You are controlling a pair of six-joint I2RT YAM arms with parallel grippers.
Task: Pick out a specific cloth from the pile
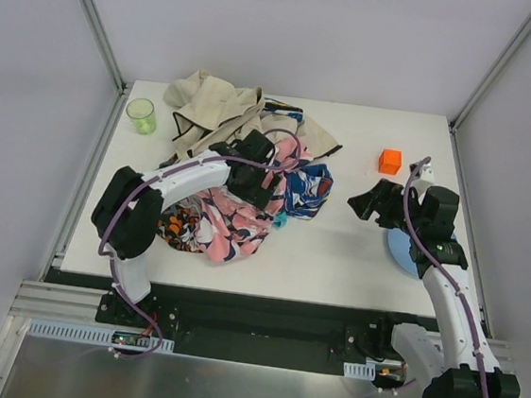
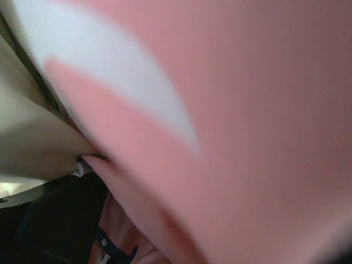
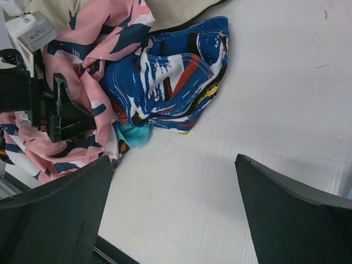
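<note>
Well, bare worktop [image 1: 336,254] at three o'clock of the pile [image 1: 229,228], right gripper [image 1: 365,202] hovering wide there, left gripper [image 1: 256,181] wide among the garments.

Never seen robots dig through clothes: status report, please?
Left gripper open, down in the pile. Right gripper open above the table. Teal cloth barely peeking out, under pink cloth and blue cloth.

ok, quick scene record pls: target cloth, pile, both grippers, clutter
turquoise cloth: only a small bit showing at the pile's edge, between pink patterned cloth and blue patterned cloth
pile: mixed garments, centre-left of table
left gripper: down in the pile, open; pink fabric fills its wrist view
right gripper: open, empty, over the table right of the pile
clutter: orange cube, green cup, light blue plate partly under the right arm
</note>
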